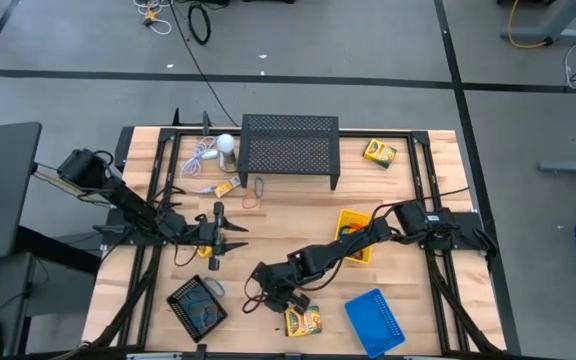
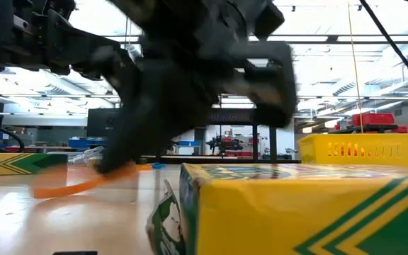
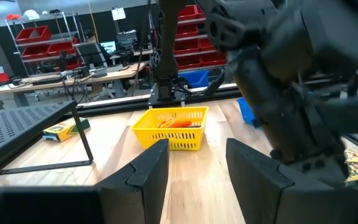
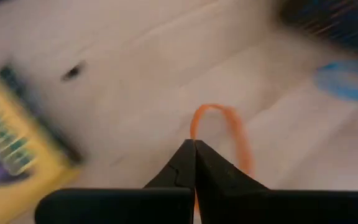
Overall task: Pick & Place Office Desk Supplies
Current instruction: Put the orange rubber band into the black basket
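From the high view we see the right gripper (image 1: 260, 296) low at about six o'clock on the table, just beside a crayon box (image 1: 303, 320) at its four o'clock. The black tray (image 1: 197, 307) with loops in it lies at its nine o'clock, the blue tray (image 1: 375, 320) farther off at three o'clock, the yellow tray (image 1: 354, 234) up along the arm at one o'clock. The left gripper (image 1: 216, 236) waits near the table's middle.

In the low view the right gripper is a dark blur above the wood, an orange rubber band (image 2: 73, 185) trailing from it at eight o'clock; the crayon box (image 2: 310, 212) fills the foreground.

The left wrist view shows the left gripper (image 3: 194, 165) with its fingers spread and nothing between them, facing the yellow tray (image 3: 173, 127).

In the right wrist view the right gripper (image 4: 194, 146) is pressed together, pinching the orange rubber band (image 4: 219, 134) at its tips, the loop standing out at twelve o'clock.

We judge the hold slim: only a thin strand is caught, so a quick swing could let it slip out. The dangling loop might also snag the crayon box beside it and drag it.
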